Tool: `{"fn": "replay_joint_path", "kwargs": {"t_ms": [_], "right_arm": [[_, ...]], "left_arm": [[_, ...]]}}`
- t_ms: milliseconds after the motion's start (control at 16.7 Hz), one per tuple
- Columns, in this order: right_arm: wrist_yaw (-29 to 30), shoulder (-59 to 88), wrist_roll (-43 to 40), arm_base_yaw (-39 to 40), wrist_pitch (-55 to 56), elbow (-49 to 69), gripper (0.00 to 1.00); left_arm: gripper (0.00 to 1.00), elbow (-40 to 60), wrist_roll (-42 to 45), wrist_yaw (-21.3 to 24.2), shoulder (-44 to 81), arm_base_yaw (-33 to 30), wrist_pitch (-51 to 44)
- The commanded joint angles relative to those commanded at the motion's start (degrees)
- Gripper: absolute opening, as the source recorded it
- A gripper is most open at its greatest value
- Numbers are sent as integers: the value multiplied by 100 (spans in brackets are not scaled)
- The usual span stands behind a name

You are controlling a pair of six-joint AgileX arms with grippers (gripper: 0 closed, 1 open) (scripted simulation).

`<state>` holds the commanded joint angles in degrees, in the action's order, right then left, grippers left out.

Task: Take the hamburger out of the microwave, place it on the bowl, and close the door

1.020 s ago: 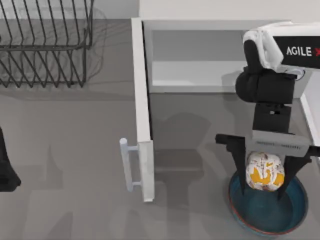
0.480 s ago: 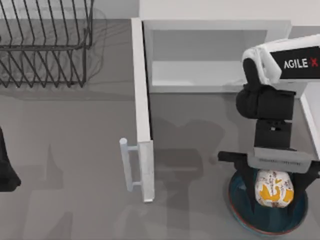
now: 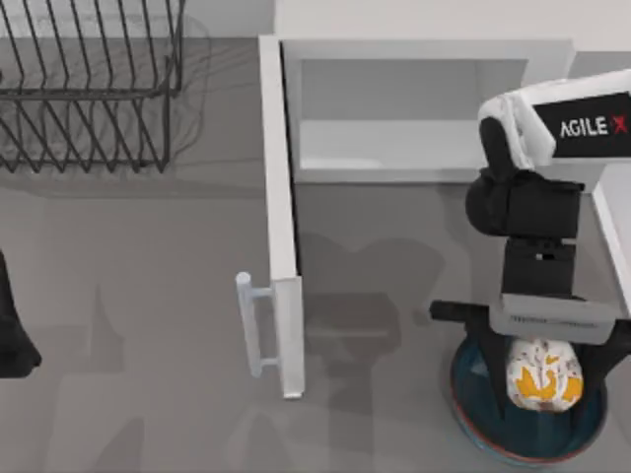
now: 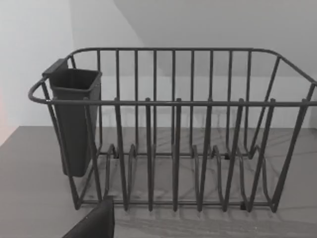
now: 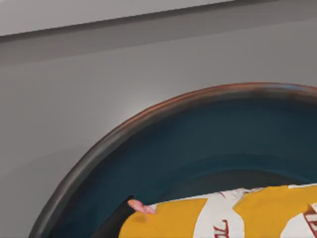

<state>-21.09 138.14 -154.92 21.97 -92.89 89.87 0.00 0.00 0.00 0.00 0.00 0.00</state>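
Hamburger (image 3: 541, 372), one cream-white lump with orange-yellow patches, sits between the two dark fingers of the right gripper (image 3: 541, 379), directly over the bowl (image 3: 471, 412). The fingers flank it closely on both sides, so the right gripper appears clenched on it; whether its underside touches the glaze I cannot tell. In the right wrist view the hamburger (image 5: 223, 213) lies low against the blue-teal inside of the bowl (image 5: 148, 148), whose reddish-brown rim curves around it.

The right arm reaches in from the top view's right edge, its white upper link above a black wrist, and points straight down over the bowl near the desk's (image 3: 148, 296) lower right corner.

The left arm is parked at the left edge of the desk, a dark shape; whether its gripper is released or clenched I cannot tell.

One microwave (image 3: 414, 108) stands at the back, its cavity exposed. One door (image 3: 281, 217) is swung wide open, edge-on, with one pale bar handle (image 3: 246, 325). One wire dish rack (image 4: 173, 129) stands at the back left, with one dark cup hung at its end.
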Motion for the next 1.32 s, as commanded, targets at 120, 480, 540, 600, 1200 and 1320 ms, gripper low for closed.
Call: {"fn": "replay_joint_path", "kwargs": {"t_ms": [120,480,540,600,1200,1320], "right_arm": [[0,0,0,0,0,0,30],[0,0,0,0,0,0,75],[0,0,0,0,0,0,83],[0,0,0,0,0,0,90],[-123,-303,-271,-30,-102,9,100],[-117,-344,-215,-32,-70,-2,100]], "left_arm": [[100,0,0,0,0,0,0],[100,0,0,0,0,0,0],[100,0,0,0,0,0,0],[100,0,0,0,0,0,0],[100,0,0,0,0,0,0],[100,0,0,0,0,0,0]]}}
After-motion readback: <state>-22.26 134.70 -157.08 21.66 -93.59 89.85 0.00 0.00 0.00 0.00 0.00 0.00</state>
